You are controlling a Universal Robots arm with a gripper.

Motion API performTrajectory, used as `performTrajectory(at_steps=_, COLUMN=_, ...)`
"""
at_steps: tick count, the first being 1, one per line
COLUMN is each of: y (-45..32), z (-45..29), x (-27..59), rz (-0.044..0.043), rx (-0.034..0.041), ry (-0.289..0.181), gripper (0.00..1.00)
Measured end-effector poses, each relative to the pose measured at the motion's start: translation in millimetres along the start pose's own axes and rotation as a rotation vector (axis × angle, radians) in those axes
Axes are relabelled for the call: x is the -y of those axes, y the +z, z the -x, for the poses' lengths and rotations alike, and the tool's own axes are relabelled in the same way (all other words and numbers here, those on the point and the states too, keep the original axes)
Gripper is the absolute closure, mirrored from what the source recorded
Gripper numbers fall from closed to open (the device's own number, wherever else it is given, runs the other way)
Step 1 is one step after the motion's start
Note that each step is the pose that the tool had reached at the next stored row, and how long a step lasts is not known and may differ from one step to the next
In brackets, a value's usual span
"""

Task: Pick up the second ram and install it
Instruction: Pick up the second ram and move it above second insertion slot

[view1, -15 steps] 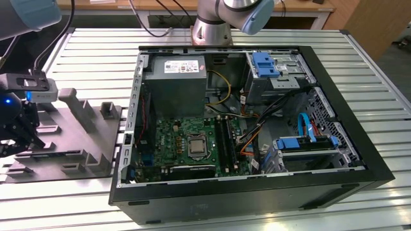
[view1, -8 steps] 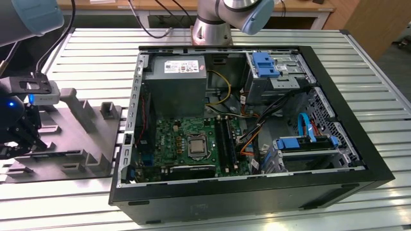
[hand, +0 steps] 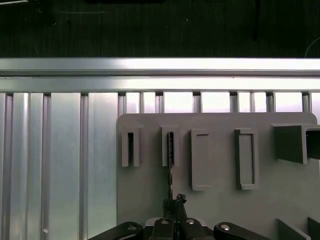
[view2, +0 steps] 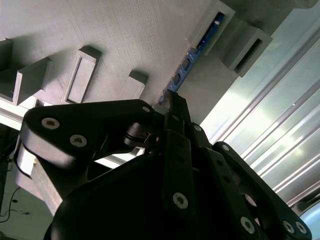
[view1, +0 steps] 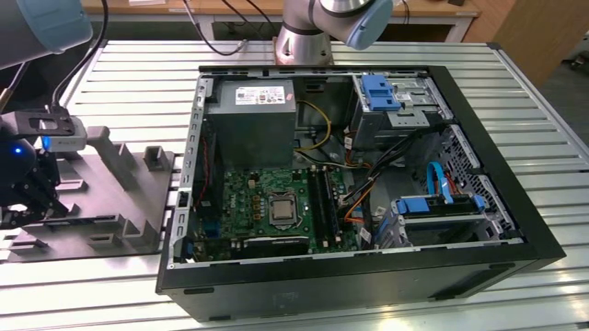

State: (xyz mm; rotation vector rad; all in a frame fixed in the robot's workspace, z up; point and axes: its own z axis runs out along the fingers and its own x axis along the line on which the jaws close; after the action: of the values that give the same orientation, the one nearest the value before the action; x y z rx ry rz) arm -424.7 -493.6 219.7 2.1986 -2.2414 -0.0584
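Note:
The second ram [view2: 192, 55] is a thin blue-green stick standing on edge in a slot of the grey fixture tray [view2: 130, 35]. In the first wrist view I see the ram [hand: 170, 165] edge-on, running from the slot block down to my fingers. My gripper [view2: 172, 102] is shut on the near end of the stick, its black fingertips pressed together around it. The exterior view has my gripper [view1: 21, 210] low over the tray [view1: 110, 227] at that view's left, beside the open computer case. The ram still rests in its slot.
An open black computer case [view1: 359, 276] lies on the slatted metal table [view1: 129, 83], with a green motherboard [view1: 241, 200], its memory slots [view1: 322, 200], a power supply [view1: 250, 117] and loose cables inside. The tray has several raised blocks [hand: 245, 157].

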Motion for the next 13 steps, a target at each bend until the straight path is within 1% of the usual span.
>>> performTrajectory(at_steps=4, y=2.7, z=0.0, x=0.1, rz=-0.0003, rx=-0.0001, ry=-0.001, gripper=0.90)
performTrajectory(at_steps=13, y=3.2, z=-0.1, x=0.1, rz=-0.0002, rx=-0.0003, ry=-0.002, gripper=0.89)
